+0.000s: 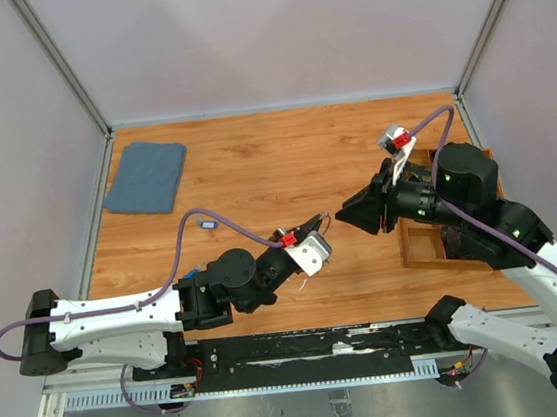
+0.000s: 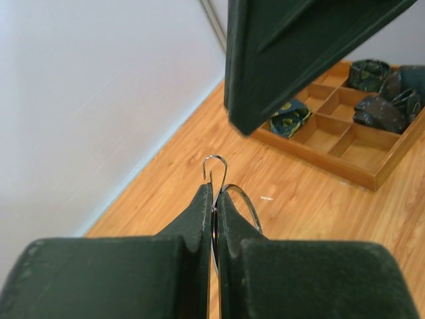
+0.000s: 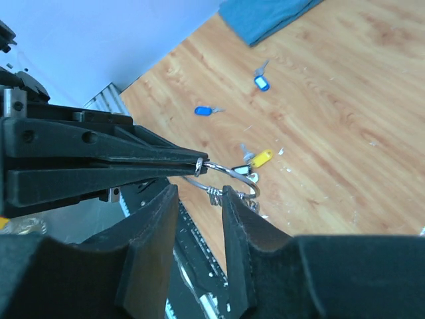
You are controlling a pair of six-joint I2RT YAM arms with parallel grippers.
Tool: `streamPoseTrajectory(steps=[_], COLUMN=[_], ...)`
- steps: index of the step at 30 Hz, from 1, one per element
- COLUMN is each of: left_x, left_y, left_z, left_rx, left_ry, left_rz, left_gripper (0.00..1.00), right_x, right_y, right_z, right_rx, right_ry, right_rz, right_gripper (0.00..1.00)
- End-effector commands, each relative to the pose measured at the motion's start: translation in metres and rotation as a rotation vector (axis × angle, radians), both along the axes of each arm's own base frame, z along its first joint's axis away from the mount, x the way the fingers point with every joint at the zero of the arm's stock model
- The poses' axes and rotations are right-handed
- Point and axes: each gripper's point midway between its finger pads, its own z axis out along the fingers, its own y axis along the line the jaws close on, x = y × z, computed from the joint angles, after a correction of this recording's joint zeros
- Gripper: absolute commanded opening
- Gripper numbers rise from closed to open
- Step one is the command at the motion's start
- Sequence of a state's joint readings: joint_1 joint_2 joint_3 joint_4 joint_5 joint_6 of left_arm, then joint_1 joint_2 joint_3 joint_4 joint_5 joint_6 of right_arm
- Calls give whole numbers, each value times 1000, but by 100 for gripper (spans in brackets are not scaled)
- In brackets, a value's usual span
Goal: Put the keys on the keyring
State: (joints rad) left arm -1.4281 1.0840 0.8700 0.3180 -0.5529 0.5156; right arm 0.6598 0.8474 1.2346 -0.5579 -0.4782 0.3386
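Left wrist: left end effector [image 2: 214, 194] pinches thin wire keyring [image 2: 252, 206].

i see the left gripper [image 1: 317, 224] and right gripper [image 1: 346, 215] nose to nose above the table [image 1: 283, 158]. only a thin gap between them, and the keyring [image 3: 232, 171] sticks into it, so no pass there. the wooden tray [image 1: 405, 246] blocks the right side under the right arm. a blue cloth [image 1: 144, 176] sits in the far-left corner. loose on the boards: blue-tagged key [image 3: 262, 82], yellow-tagged key [image 3: 261, 158] near the ring. the back middle is open wood. walls stand close on three sides.
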Motion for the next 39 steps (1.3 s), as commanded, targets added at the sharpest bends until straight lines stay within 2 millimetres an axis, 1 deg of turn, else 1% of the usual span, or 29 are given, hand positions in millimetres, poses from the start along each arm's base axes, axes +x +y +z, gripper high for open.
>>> streamPoseTrajectory(steps=[1, 3, 5, 8, 10, 12, 16, 19, 20, 22, 25, 29, 30, 34, 36, 39], left_x=[5, 6, 6, 7, 9, 12, 20, 31, 35, 43, 55, 69, 71, 72, 71, 69], left_y=[9, 11, 14, 18, 24, 31, 50, 72, 79, 94, 116, 141, 145, 154, 155, 160], left_z=[12, 10, 7, 2, 1, 0, -2, -1, -1, -1, 1, 1, 0, -3, -4, -4], left_rx=[4, 20, 37, 69, 83, 89, 90, 87, 87, 86, 77, 67, 66, 62, 65, 56], left_ry=[-20, -23, -22, -20, -21, -18, 6, 14, 18, 25, 38, 53, 55, 61, 67, 71], left_rz=[42, 46, 50, 63, 81, 99, 141, 203, 224, 267, 326, 404, 416, 441, 441, 443], left_gripper=[1, 0, 1, 1, 1, 0, 0, 1, 1, 1, 1, 0, 1, 0, 0, 1], right_x=[10, 16, 23, 34, 39, 44, 53, 60, 59, 56, 45, 30, 28, 33, 35, 33], right_y=[-26, -35, -42, -49, -48, -42, -25, -21, -19, -6, 20, 56, 64, 90, 97, 107], right_z=[20, 17, 8, -11, -28, -48, -91, -131, -149, -171, -200, -224, -231, -258, -274, -295], right_rx=[-13, -41, -80, -143, -191, -247, -315, -360, -366, -344, -332, -334, -335, -293, -269, -264], right_ry=[-122, -123, -98, -42, 4, 64, 165, 249, 297, 356, 413, 485, 494, 525, 581, 637], right_rz=[-132, -187, -247, -317, -327, -311, -266, -289, -295, -278, -228, -184, -185, -250, -284, -314], right_gripper=[37, 38, 39, 40, 41, 42, 40, 38, 38, 37, 37, 38, 38, 39, 40, 40])
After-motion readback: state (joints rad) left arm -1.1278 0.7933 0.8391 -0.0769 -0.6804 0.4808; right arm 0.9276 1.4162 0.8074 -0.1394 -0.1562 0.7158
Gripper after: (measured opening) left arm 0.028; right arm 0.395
